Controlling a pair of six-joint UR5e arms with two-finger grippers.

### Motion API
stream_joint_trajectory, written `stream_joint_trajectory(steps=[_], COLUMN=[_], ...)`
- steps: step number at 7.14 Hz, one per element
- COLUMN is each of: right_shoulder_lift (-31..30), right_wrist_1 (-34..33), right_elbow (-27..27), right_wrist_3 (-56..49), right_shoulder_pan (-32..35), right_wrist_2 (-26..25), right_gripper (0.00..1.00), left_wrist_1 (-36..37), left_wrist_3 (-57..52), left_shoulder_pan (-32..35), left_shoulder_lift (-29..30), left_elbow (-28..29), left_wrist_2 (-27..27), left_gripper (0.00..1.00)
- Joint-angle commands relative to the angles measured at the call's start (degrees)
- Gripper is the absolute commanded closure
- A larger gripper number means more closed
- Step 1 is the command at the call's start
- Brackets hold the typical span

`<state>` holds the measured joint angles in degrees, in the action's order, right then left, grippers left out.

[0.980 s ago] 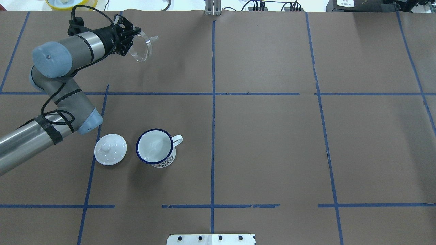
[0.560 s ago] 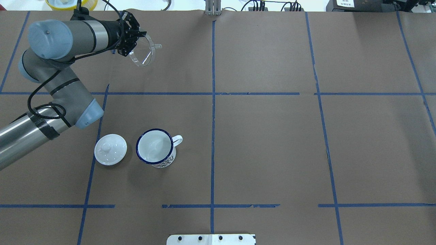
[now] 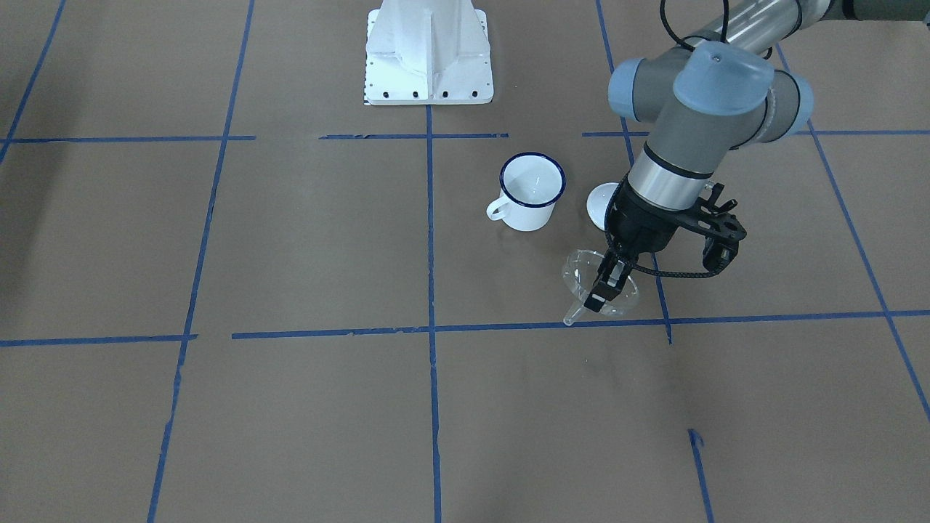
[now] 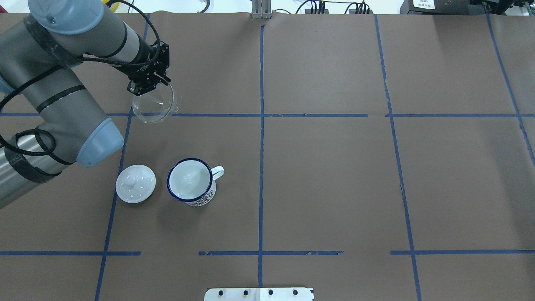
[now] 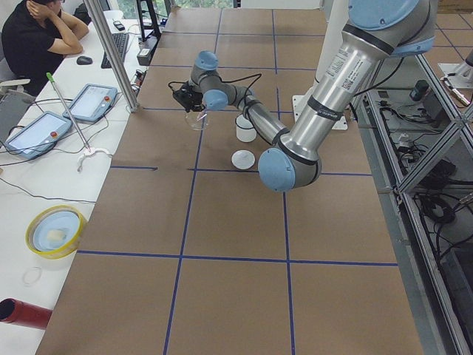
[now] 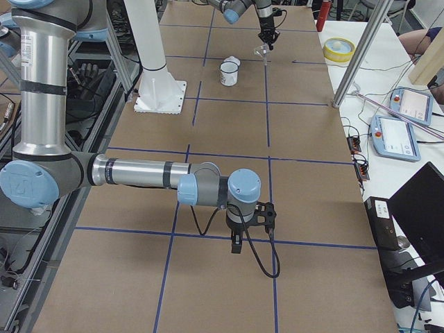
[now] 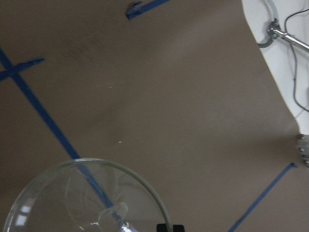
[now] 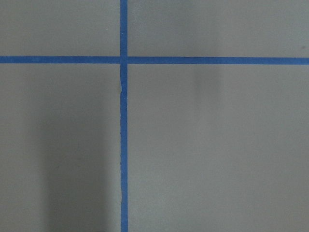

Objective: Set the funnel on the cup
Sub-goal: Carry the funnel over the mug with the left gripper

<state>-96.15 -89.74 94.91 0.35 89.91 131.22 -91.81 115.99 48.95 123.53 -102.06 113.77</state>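
Clear plastic funnel (image 4: 152,106), wide-mouthed and short-spouted, hangs above the brown paper-covered table (image 4: 334,175) in the left gripper (image 4: 147,88), whose fingers are pinched on its rim. It is tilted, with the spout angled aside rather than straight down. The white enamel cup (image 4: 190,180) with a dark blue rim stands upright and empty, well apart from the funnel and nearer the robot's base, with a white domed lid (image 4: 135,184) just beside it. Pickup looks done. Carrying the funnel over the cup, levelling it and seating it remain. The right gripper (image 6: 236,244) is far off; I cannot tell whether its fingers are open.
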Motion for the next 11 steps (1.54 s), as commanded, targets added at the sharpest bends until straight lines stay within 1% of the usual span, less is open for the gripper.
stream_joint_trajectory(steps=[1, 3, 4, 5, 6, 7, 9, 10, 11], right_shoulder_lift=[0.0, 0.0, 0.0, 0.0, 0.0, 0.0, 0.0, 0.0, 0.0], right_wrist_1=[0.0, 0.0, 0.0, 0.0, 0.0, 0.0, 0.0, 0.0, 0.0], right_elbow=[0.01, 0.01, 0.01, 0.01, 0.01, 0.01, 0.01, 0.01, 0.01], right_wrist_3=[0.0, 0.0, 0.0, 0.0, 0.0, 0.0, 0.0, 0.0, 0.0], right_shoulder_pan=[0.0, 0.0, 0.0, 0.0, 0.0, 0.0, 0.0, 0.0, 0.0], right_wrist_2=[0.0, 0.0, 0.0, 0.0, 0.0, 0.0, 0.0, 0.0, 0.0], right_gripper=[0.0, 0.0, 0.0, 0.0, 0.0, 0.0, 0.0, 0.0, 0.0], left_wrist_1=[16.18, 23.48, 29.61, 33.93, 34.67, 34.33, 32.84, 32.49, 31.18], left_wrist_3=[-1.81, -1.82, -1.29, -1.2, -1.11, -0.94, -1.55, -1.9, -2.25], left_shoulder_pan=[-0.78, -5.52, -6.84, -7.2, -7.55, -11.91, -12.92, -12.92, -12.92], left_shoulder_lift=[3.1, 6.54, 8.38, 9.36, 10.15, 9.9, 10.42, 10.94, 10.86], left_elbow=[-5.33, -5.25, -5.34, -5.6, -5.08, -4.2, -2.27, -1.74, -0.52], left_wrist_2=[2.68, 2.86, 4.51, 5.58, 5.67, 5.07, 3.93, 1.31, 0.67], left_gripper=[1.0, 1.0, 1.0, 1.0, 1.0, 1.0, 1.0, 1.0, 1.0])
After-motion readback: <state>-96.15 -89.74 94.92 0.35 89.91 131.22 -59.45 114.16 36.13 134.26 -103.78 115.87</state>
